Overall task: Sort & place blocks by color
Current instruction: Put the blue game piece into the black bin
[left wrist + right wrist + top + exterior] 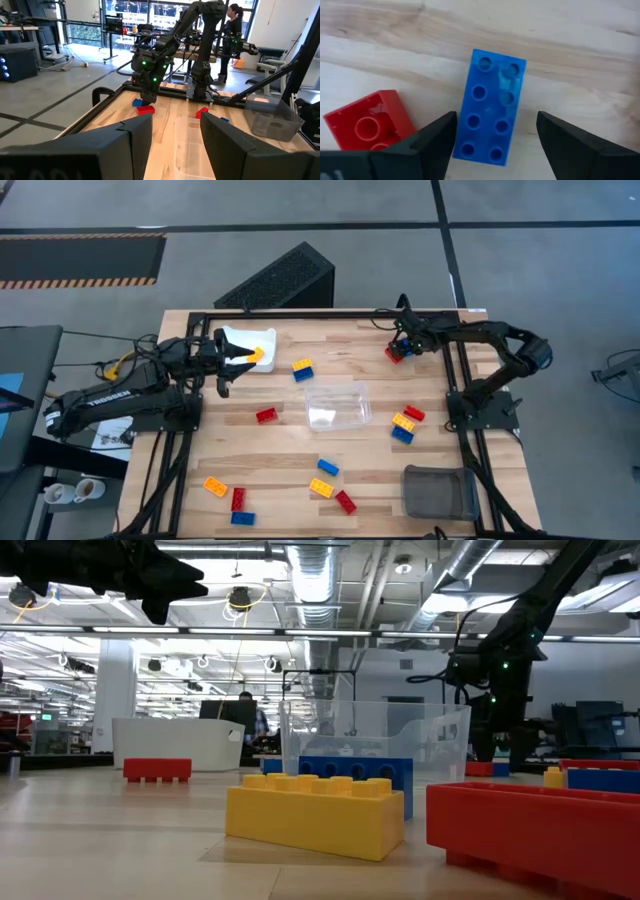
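The right gripper (402, 346) hangs low over the table's far right corner, fingers spread, and in its wrist view the blue block (491, 106) lies right between them. The block's long axis runs along the fingers rather than across the gap, so I judge that closing would pinch its long sides. A red block (370, 121) sits just beside it, apart from it, near one finger. The left gripper (228, 361) waits by the white tray (236, 338), well away; whether it is empty I cannot tell
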Tool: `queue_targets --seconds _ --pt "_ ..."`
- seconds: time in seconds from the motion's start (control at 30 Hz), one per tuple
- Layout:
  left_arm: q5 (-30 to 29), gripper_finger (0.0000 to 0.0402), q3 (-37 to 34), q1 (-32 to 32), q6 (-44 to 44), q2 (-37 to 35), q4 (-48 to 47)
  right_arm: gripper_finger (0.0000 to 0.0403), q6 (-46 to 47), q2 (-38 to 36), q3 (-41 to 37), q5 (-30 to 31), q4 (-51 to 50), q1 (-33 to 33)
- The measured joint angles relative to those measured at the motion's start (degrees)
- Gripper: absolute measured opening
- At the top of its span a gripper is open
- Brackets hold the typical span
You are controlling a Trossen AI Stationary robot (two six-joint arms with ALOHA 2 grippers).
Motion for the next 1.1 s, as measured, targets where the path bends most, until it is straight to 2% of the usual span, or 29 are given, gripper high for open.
queue_targets --seconds 0.23,0.47,0.6,0.8,0.97,1.1 --pt "0.8 0.0153 0.0 0.0 0.0 0.0 0.0 0.0241 0.3 0.0 0.0 -1.0 -0.3 0.1" --pt "0.9 0.0153 0.0 0.0 -0.2 0.0 0.0 0.0125 -1.9 -0.8 0.0 -1.8 -0.8 0.2" --pt "0.9 0.0153 0.0 0.0 -1.6 0.0 0.0 0.0125 -2.1 -4.9 0.0 -1.6 -1.0 1.8" --pt "0.9 0.0153 0.0 0.0 -2.6 0.0 0.4 0.0125 -1.9 -16.5 0.0 -1.4 -2.8 7.5" --pt "0.9 0.0153 0.0 0.0 -2.8 0.0 0.6 0.0125 -4.9 -26.3 0.0 -1.4 -2.6 17.1" --pt "0.9 0.0153 0.0 0.0 -3.3 0.0 0.8 0.0125 -7.3 -31.4 0.0 -1.4 -2.8 26.5"
